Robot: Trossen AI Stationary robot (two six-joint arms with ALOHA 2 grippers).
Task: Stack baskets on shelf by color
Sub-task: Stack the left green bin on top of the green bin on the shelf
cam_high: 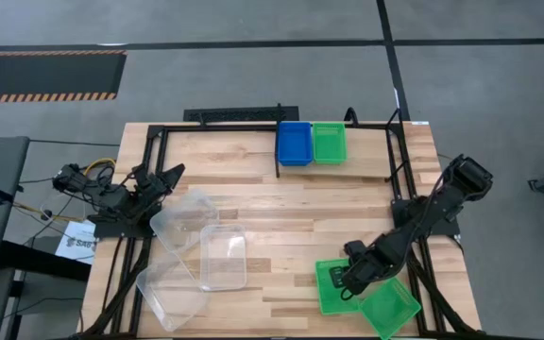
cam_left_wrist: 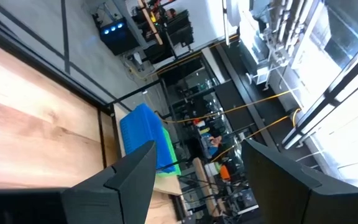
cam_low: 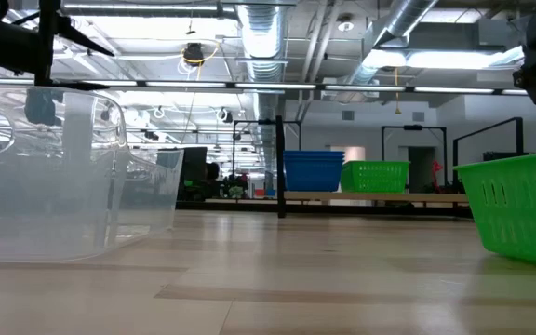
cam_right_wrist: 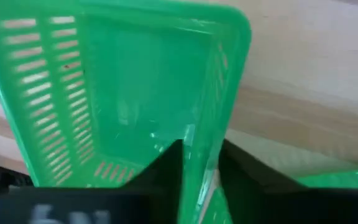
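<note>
Right wrist view shows our right gripper (cam_right_wrist: pixel 199 163) straddling a green basket's (cam_right_wrist: pixel 123 93) wall, narrowly parted, at the table's five o'clock. Thin wall could slip; its neighbour basket (cam_high: pixel 390 307) might drag along. Left gripper (cam_left_wrist: pixel 197 180) waits, partly open.

White sheet (cam_high: pixel 76 245) under the left arm's base, partial dark lettering beginning "SA", remainder hidden
</note>
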